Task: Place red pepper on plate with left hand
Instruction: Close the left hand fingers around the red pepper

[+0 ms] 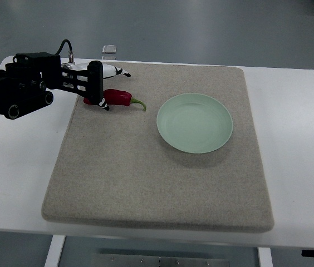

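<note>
The red pepper [119,97] with a green stem lies on the beige mat [157,167] near its far left corner, stem pointing right. My left hand [114,89] reaches in from the left and hovers over the pepper's left end. It is open: the dark fingers [96,83] come down by the pepper's left tip, and the white thumb [115,71] sits behind it. The pale green plate [195,123] rests empty on the mat, to the right of the pepper. My right hand is out of view.
The mat covers most of a white table [302,139]. A small clear object [109,51] sits at the table's far edge behind the hand. Grey floor lies beyond.
</note>
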Available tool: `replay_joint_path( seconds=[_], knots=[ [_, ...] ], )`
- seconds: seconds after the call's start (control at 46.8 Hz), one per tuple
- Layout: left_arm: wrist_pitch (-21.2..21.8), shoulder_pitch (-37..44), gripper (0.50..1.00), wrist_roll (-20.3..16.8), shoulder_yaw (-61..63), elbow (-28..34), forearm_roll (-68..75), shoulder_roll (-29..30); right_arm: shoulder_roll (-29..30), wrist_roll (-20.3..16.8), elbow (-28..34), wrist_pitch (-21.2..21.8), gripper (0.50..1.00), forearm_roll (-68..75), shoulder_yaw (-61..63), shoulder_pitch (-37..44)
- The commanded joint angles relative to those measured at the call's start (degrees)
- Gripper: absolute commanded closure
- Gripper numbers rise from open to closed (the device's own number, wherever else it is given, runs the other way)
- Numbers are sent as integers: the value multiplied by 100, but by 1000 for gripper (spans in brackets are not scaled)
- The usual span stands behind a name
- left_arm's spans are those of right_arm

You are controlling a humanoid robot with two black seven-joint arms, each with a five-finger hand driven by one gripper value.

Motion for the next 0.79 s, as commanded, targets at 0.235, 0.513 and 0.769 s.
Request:
replay_joint_path(
  seconds=[0.235, 0.513, 0.769],
  knots=[
    [8, 69, 564, 0, 3, 108, -3, -91, 0, 0, 0, 0, 568, 2, 0, 0],
    [8, 157, 611, 0, 3, 196, -3, -170, 0, 0, 0, 0, 568, 2, 0, 0],
    [52, 165, 636, 0, -6, 196, 6, -170, 0, 0, 0, 0, 568, 2, 0, 0]
  ],
)
